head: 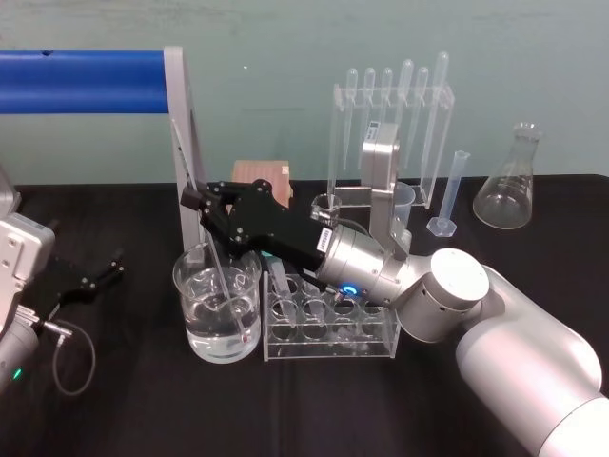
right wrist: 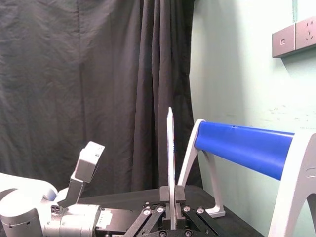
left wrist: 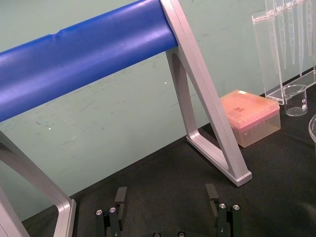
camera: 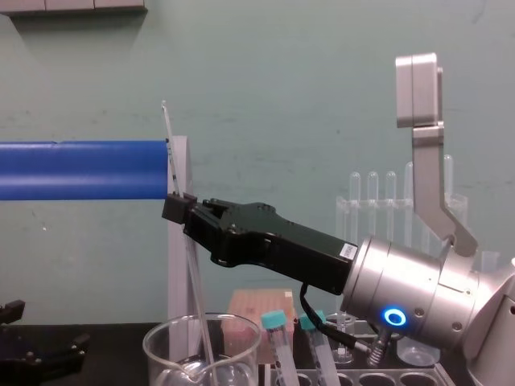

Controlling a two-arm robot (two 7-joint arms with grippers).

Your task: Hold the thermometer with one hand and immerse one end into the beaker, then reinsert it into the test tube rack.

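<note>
right hand (head: 200, 202) clamped on the thermometer (camera: 171, 157), above the beaker (head: 193, 319) | thermometer tilted; lower end in beaker's water | test tube rack (head: 328, 345) just beside beaker | left hand (head: 112, 267) parked left above the surface (head: 124, 400); fingers apart

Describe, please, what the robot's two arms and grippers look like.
Both grippers are black with two fingers: right gripper, left gripper. The right arm is silver-white and rounded, with a glowing blue ring, a white label and a black cable.
</note>
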